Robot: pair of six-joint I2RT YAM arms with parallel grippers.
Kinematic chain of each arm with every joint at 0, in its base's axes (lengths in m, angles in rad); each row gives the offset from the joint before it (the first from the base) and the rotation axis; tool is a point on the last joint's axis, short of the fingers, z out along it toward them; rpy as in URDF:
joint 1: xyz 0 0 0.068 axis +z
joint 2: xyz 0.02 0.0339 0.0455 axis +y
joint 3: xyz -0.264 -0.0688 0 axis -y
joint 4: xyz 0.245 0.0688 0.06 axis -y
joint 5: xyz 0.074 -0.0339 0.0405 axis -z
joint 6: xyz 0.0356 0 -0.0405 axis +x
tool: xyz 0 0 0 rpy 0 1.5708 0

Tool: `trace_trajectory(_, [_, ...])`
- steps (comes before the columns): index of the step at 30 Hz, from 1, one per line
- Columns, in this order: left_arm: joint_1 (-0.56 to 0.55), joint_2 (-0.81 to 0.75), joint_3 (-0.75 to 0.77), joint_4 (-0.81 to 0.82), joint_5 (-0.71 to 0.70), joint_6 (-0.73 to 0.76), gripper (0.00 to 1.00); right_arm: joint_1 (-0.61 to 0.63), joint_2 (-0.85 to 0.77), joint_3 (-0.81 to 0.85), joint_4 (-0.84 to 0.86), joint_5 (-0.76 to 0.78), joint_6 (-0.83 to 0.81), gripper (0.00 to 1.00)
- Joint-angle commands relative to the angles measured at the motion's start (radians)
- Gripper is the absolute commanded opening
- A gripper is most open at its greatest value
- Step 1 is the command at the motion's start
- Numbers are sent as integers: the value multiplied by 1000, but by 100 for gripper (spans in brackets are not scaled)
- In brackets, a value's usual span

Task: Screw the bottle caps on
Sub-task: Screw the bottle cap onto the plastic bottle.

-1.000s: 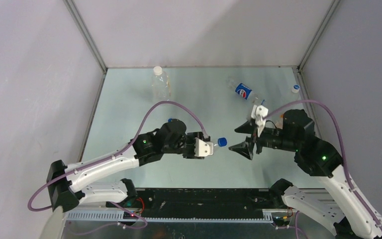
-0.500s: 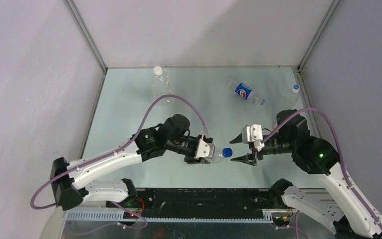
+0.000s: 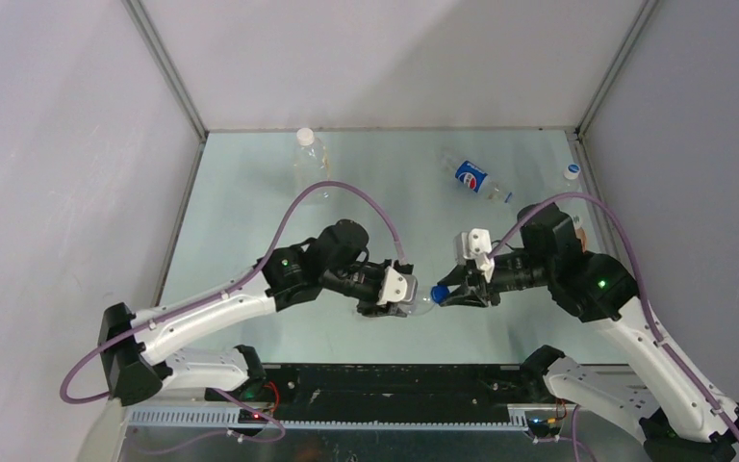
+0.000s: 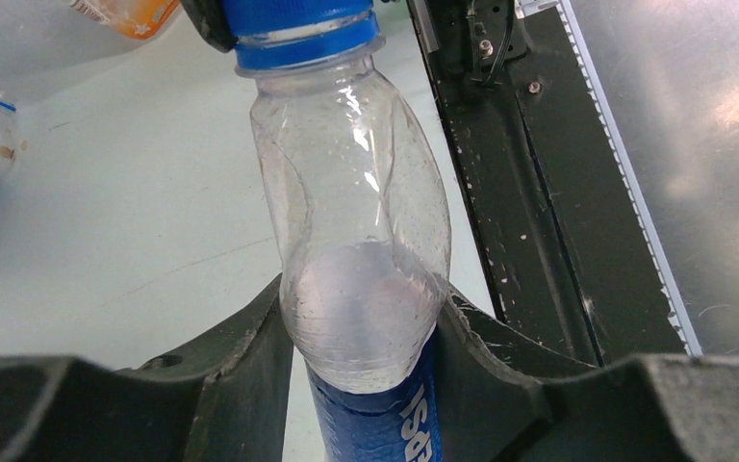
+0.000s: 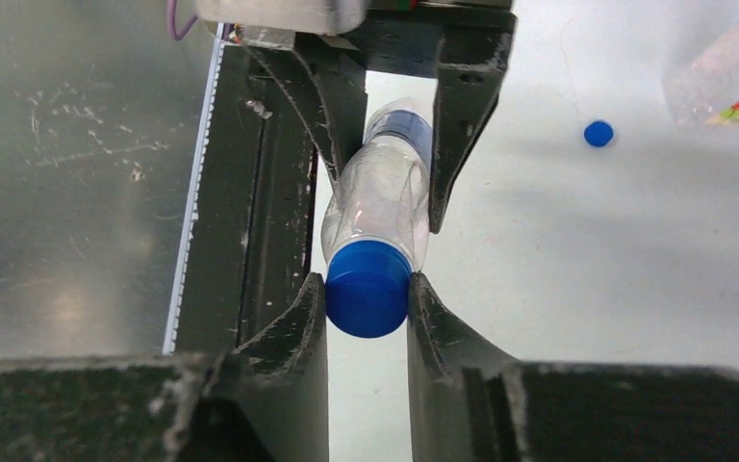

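Held bottle point(image 4: 361, 241) lies roughly level above the near-middle of the counter point(image 3: 250, 192). Its long axis runs left-right in the top view, with the neck end pointing to the robot's right. Blue cap point(image 5: 368, 287) sits on that neck, its flat top facing the right wrist camera.

Right pincer point(image 5: 368, 289) is pinching the blue cap, one finger touching each side. Left pincer point(image 4: 361, 327) is clamped on the bottle's body just above its blue label, at the end away from the cap. The two pincers face each other, close, with the bottle's shoulder between them.

The held bottle is clear plastic and dented at the shoulder. Its inner wall is hazy and it looks empty of liquid.

Loose blue cap point(image 5: 598, 133) lies flat on the counter, well apart from the held bottle.

Upright bottle point(image 3: 310, 162) stands at far left, clear, with a white cap point(image 3: 305, 135) on top. Contents: cannot tell.

Pepsi bottle point(image 3: 473, 177) lies on its side at far centre-right, long axis diagonal.

Another clear bottle point(image 5: 722, 91) with a coloured label lies at the edge of the right wrist view. An orange-labelled one point(image 4: 125, 12) is partly cut off in the left wrist view.

Small white cap point(image 3: 572, 171) is at the far right edge. Whether it sits on a bottle: cannot tell.
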Motion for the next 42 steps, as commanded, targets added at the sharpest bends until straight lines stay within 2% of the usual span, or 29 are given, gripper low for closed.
trace_trajectory(1, [2, -33, 3, 114, -72, -50, 0, -2, 19, 24, 46, 54, 197, 9])
trace_trajectory(2, [1, -46, -15, 154, -94, -66, 0, -2, 22, 24, 75, 78, 248, 5])
trace_trajectory(3, [-1, -53, -27, 178, -157, -75, 0, -3, 26, 24, 91, 143, 378, 0])
trace_trajectory(4, [-9, -68, -54, 229, -197, -83, 0, -3, 28, 24, 125, 229, 455, 0])
trace_trajectory(5, [-15, -76, -69, 255, -285, -84, 0, -3, 28, 24, 138, 278, 640, 0])
trace_trajectory(6, [-34, -89, -104, 315, -350, -87, 0, -2, 27, 24, 152, 376, 740, 0])
trace_trajectory(7, [-47, -96, -121, 381, -483, -81, 0, -2, 27, 24, 157, 412, 910, 0])
trace_trajectory(8, [-78, -106, -161, 410, -548, -72, 0, -2, 29, 24, 163, 458, 1066, 0])
trace_trajectory(9, [-97, -111, -182, 504, -682, -47, 0, -3, 34, 24, 162, 476, 1140, 0])
trace_trajectory(10, [-142, -114, -223, 546, -750, -30, 0, -2, 38, 23, 162, 506, 1253, 0])
trace_trajectory(11, [-162, -111, -238, 615, -867, 13, 0, 5, 41, 18, 166, 517, 1298, 0])
trace_trajectory(13, [-220, -70, -255, 675, -992, 72, 0, 20, 35, 0, 189, 564, 1376, 0])
trace_trajectory(15, [-263, -38, -260, 715, -1074, 124, 0, 32, 22, -13, 200, 636, 1401, 0])
trace_trajectory(17, [-281, -28, -264, 715, -1091, 128, 0, 36, 4, -14, 210, 687, 1396, 2])
trace_trajectory(19, [-276, -35, -274, 697, -1074, 112, 0, 36, -17, -14, 234, 707, 1352, 13])
trace_trajectory(21, [-257, -49, -272, 642, -1018, 76, 0, 35, -38, -15, 276, 672, 1246, 28])
trace_trajectory(22, [-247, -54, -269, 591, -950, 63, 0, 34, -54, -14, 287, 655, 1154, 39])
trace_trajectory(23, [-222, -64, -258, 564, -914, 29, 0, 32, -62, -14, 302, 611, 1095, 43])
trace_trajectory(27, [-139, -86, -221, 406, -675, -31, 0, 19, -109, -14, 297, 440, 660, 62])
trace_trajectory(29, [-102, -90, -194, 324, -500, -32, 0, 16, -134, -14, 270, 344, 485, 65])
trace_trajectory(35, [-33, -112, -145, 220, -236, -18, 0, 11, -145, -13, 155, 148, 120, 67])
trace_trajectory(38, [-19, -105, -110, 181, -165, -7, 0, 10, -130, -13, 112, 95, 42, 67])
trace_trajectory(42, [-18, -86, -76, 145, -100, 1, 0, 10, -99, -14, 98, 41, 17, 65])
